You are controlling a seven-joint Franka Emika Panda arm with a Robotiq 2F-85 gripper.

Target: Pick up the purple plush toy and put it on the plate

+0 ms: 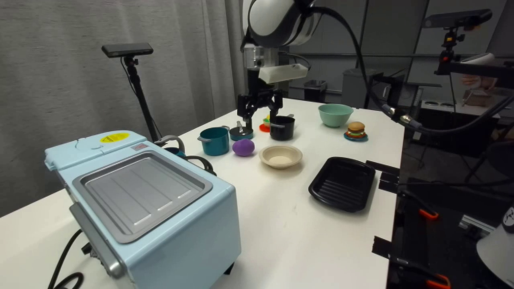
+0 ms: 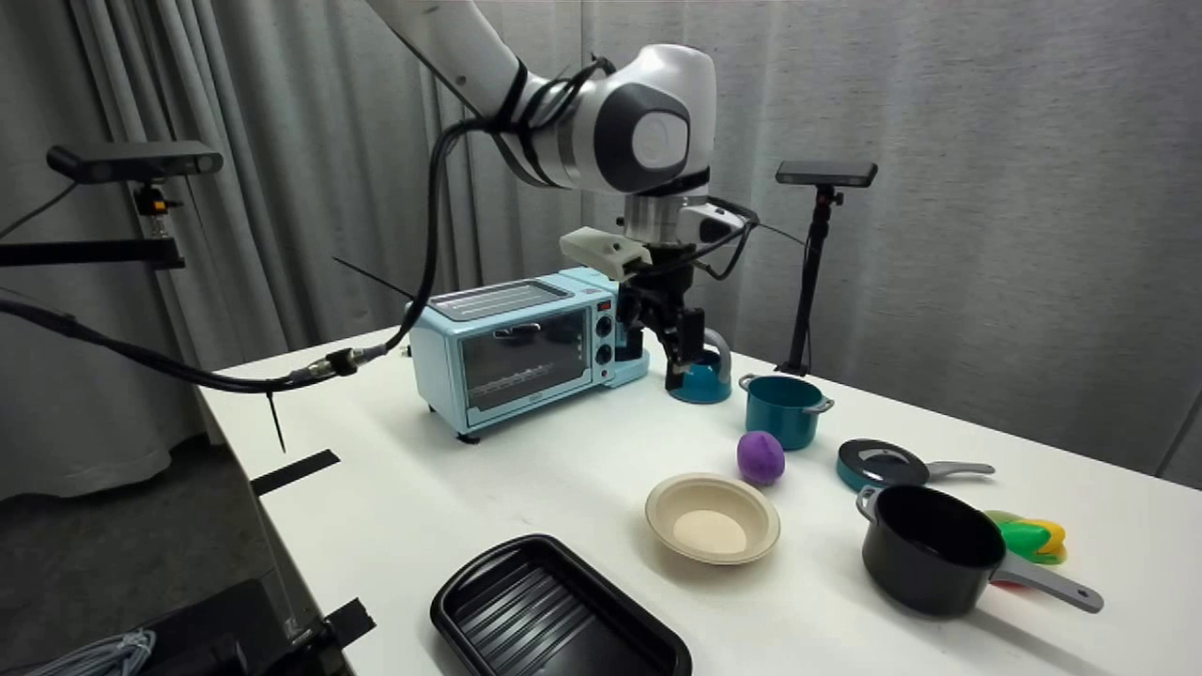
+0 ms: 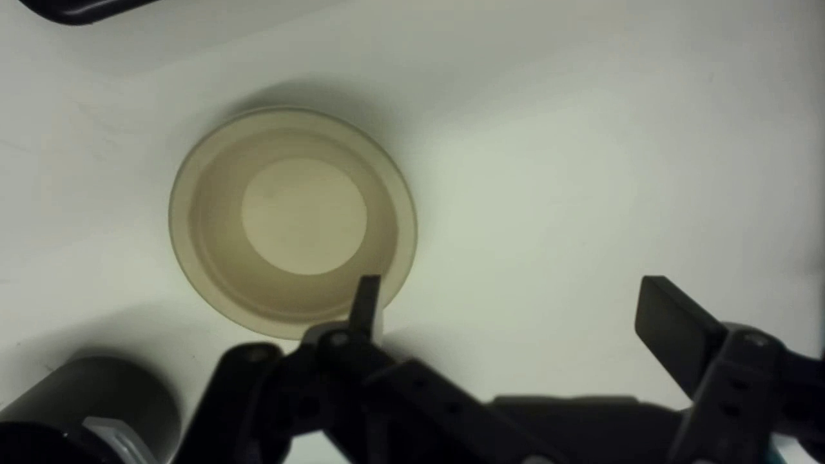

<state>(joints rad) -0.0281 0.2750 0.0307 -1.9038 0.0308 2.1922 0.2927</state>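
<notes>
The pincer hangs above the worktop, its fingers spread wide apart. The purple plush toy rests on the worktop, just beside a teal pot and near the beige plate; in the wrist view, one fingertip covers part of the plate's rim. The plate lies between the toy and a black ridged tray. Near the toy stand a teal frying pan and, farther off, a black saucepan. Farther out are a light-blue toaster oven and, in an exterior view, a toy burger near a pale green bowl.
</notes>
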